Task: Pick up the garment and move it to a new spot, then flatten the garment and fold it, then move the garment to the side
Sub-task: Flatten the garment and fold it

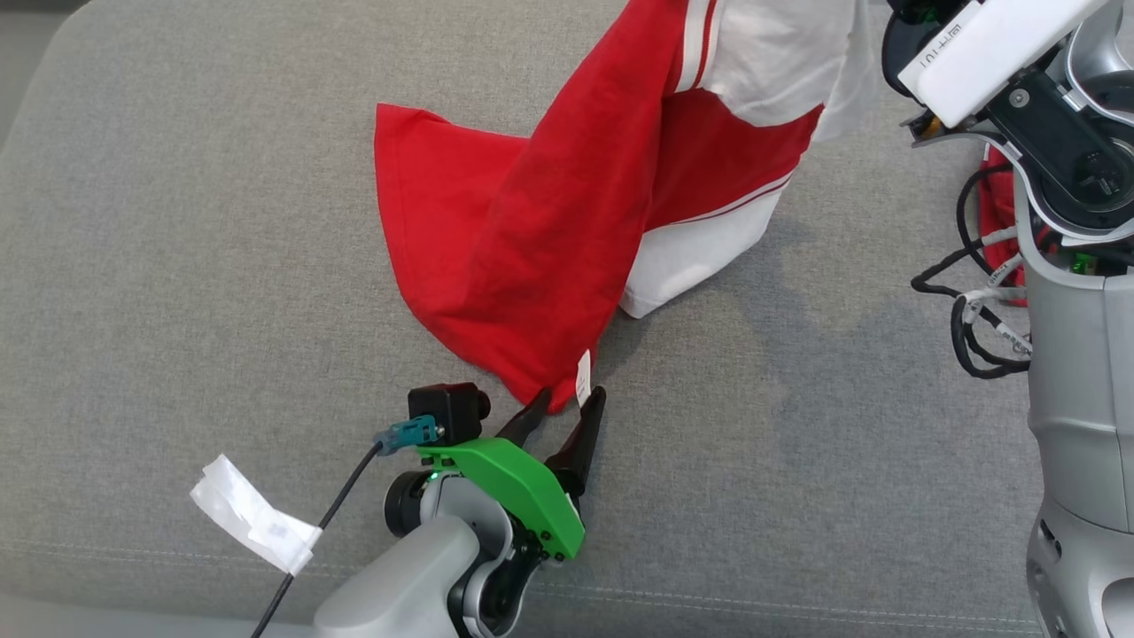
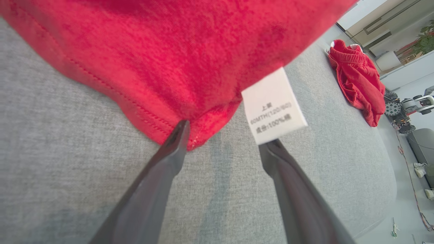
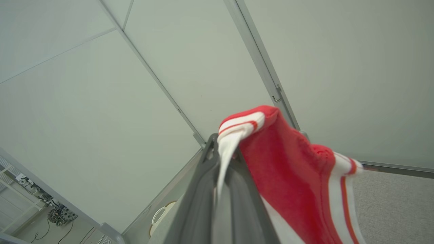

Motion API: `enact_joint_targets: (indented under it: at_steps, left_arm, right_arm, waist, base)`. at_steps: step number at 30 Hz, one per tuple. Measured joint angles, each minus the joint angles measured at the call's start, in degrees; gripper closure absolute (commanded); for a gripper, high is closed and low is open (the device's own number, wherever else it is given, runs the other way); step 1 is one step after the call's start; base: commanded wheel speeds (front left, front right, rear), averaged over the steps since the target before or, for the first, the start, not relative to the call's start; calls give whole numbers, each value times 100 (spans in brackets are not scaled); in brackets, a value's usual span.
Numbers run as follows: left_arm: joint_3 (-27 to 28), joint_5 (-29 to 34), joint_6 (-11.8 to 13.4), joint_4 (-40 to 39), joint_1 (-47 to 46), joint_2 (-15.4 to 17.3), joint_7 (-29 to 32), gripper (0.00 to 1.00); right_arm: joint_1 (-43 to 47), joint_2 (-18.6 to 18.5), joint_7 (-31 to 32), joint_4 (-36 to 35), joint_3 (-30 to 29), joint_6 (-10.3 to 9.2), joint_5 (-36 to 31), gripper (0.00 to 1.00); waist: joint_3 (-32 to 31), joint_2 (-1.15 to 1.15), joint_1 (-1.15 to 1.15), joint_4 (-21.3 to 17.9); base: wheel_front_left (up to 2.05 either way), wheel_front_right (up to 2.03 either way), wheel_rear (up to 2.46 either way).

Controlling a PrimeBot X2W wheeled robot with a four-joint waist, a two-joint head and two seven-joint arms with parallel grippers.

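One garment (image 1: 532,230): right end effector (image 3: 220,159) pinching it, left end effector (image 1: 570,400) agape at hem.

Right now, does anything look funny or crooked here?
Yes. The red and white cloth garment hangs lopsided: the right hand pinches its striped edge up high, while its bottom corner lies on the grey fabric cushion. A white care label sticks out there, between the fingers of the open left hand.

Cushion (image 1: 177,266) open left of garment (image 1: 496,248); second red cloth (image 2: 356,78), perhaps shorts, lies rightward.
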Motion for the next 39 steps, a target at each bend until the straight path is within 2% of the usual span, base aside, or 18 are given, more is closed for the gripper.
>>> enact_joint_targets:
  at_steps: [10, 25, 27, 29, 33, 35, 37, 38, 39]
  left_arm:
    - [192, 36, 60, 164, -144, -1, -1, 0]
    - [48, 63, 85, 313, -129, -3, -1, 2]
    - [53, 63, 97, 343, -129, -3, -1, 23]
    - [57, 65, 100, 369, -129, -3, -2, 51]
    - [70, 69, 101, 399, -131, -3, -29, 53]
    - [89, 70, 100, 403, -136, -3, -51, 58]
    - [82, 69, 100, 417, -139, -3, -53, 91]
    - [80, 69, 99, 428, -139, -3, -53, 100]
    - [82, 69, 96, 439, -139, -3, -53, 100]
  right_arm:
    - [12, 57, 93, -26, -103, 0, -79, 100]
    - [83, 178, 203, -167, -240, -1, -155, 100]
    - [83, 208, 229, -210, -240, -1, -191, 100]
    - [83, 210, 252, -235, -258, -3, -193, 100]
    - [86, 212, 253, -278, -337, -40, -238, 100]
    - [88, 221, 268, -307, -364, -40, -245, 100]
    - [98, 224, 268, -316, -399, -40, -250, 100]
    - [104, 226, 268, -320, -417, -40, -250, 100]
    - [114, 231, 268, -325, -439, -40, -250, 100]
  waist:
    - [4, 0, 0, -1]
    - [21, 0, 0, -69]
    - [49, 0, 0, -90]
    - [83, 0, 0, -110]
    - [157, 0, 0, -140]
    - [203, 0, 0, -156]
    - [222, 0, 0, -157]
    - [227, 0, 0, -155]
    - [229, 0, 0, -152]
  base:
    - [0, 0, 0]
    - [0, 0, 0]
    - [0, 0, 0]
    - [0, 0, 0]
    - [0, 0, 0]
    - [0, 0, 0]
    - [0, 0, 0]
    - [0, 0, 0]
    - [0, 0, 0]
